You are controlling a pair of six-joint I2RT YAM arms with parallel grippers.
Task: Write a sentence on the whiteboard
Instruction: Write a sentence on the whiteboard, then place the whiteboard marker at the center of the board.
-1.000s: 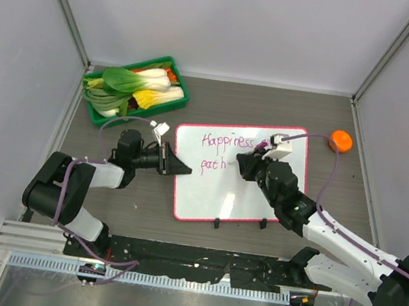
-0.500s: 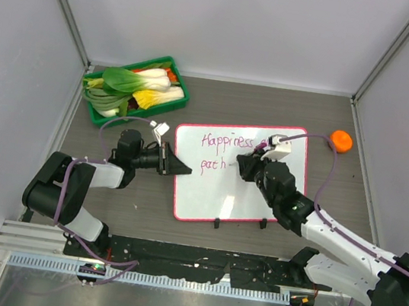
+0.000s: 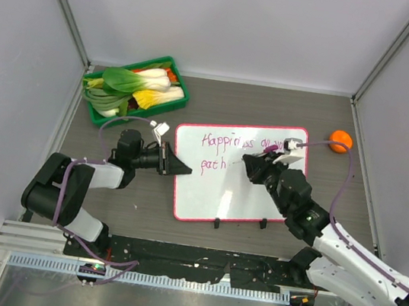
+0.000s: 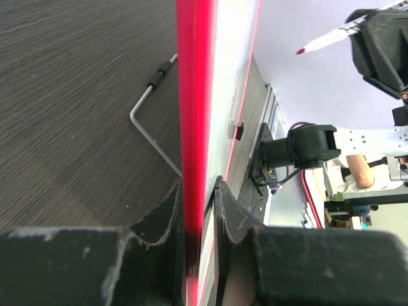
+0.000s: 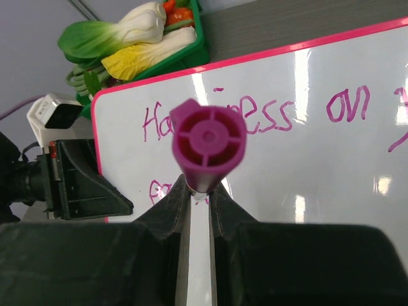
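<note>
Magenta sentence [image 5: 278,118] on the whiteboard [image 5: 331,185] reads "Happiness on your path".

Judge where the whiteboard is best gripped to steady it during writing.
Probably the thin frame on its left edge, approached from the left, jaws straddling the rim. The whiteboard is a slim panel, so only an edge fits inside a grip; the left gripper clamps there, clear of the right gripper and marker.
</note>
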